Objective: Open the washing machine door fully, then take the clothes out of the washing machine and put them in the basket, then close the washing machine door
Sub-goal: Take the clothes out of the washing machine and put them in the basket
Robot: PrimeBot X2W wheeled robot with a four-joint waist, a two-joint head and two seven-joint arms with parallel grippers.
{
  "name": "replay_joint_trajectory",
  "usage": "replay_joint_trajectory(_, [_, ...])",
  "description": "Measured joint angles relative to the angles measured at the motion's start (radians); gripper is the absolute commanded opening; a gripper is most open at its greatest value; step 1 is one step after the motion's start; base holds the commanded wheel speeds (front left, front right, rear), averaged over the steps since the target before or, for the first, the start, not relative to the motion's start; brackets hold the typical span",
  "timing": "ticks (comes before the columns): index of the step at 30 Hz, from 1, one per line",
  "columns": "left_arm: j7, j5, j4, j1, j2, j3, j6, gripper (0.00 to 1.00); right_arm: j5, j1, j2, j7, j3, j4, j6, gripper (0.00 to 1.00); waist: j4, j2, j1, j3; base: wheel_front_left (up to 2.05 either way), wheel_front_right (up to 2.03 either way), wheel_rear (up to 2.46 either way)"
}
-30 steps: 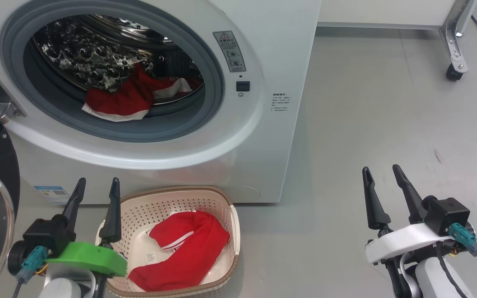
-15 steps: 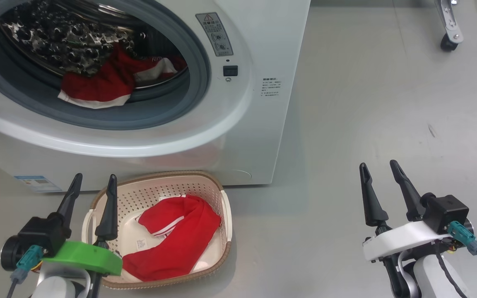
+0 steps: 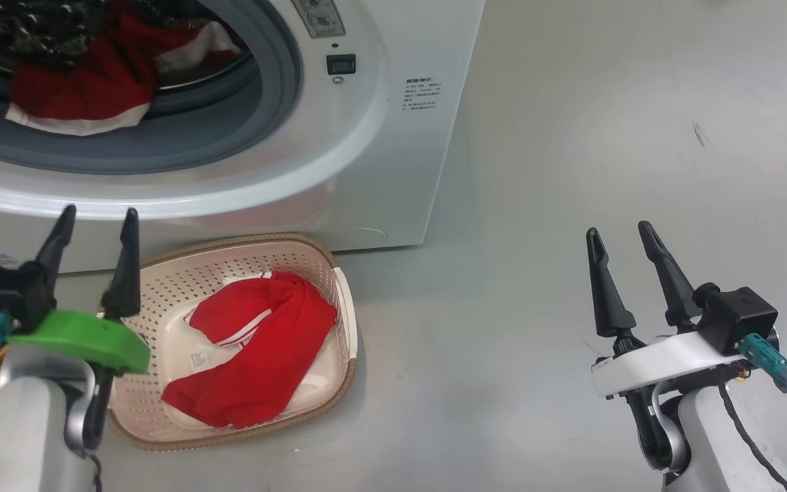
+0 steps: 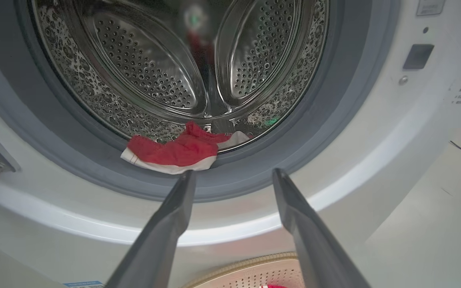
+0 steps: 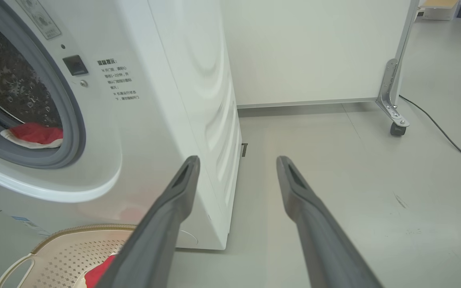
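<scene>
Clothes (image 3: 257, 355): split two ways. One red piece lying in the basket (image 3: 229, 242) at 7 o'clock of the head view; a second red piece (image 3: 76, 102) heaped at the mouth of the washing machine (image 3: 380, 171), 11 o'clock. Roughly midway, by the look of it (opening done; one more lift and the closing left). Left end effector (image 3: 96, 215) spread wide, empty, at 8 o'clock beside the basket; right end effector (image 3: 615, 229) likewise agape, empty, 4 o'clock.
</scene>
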Motion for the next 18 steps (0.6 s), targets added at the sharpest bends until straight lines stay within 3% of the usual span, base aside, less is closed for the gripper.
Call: replay_joint_trajectory(18, [0.287, 0.050, 0.115, -0.363, 0.109, -0.007, 0.017, 1.00, -0.002, -0.080, 0.026, 0.000, 0.017, -0.014, 0.000, 1.00, -0.088, 0.0000, 0.0000, 0.182, 0.00, 0.00, 0.00])
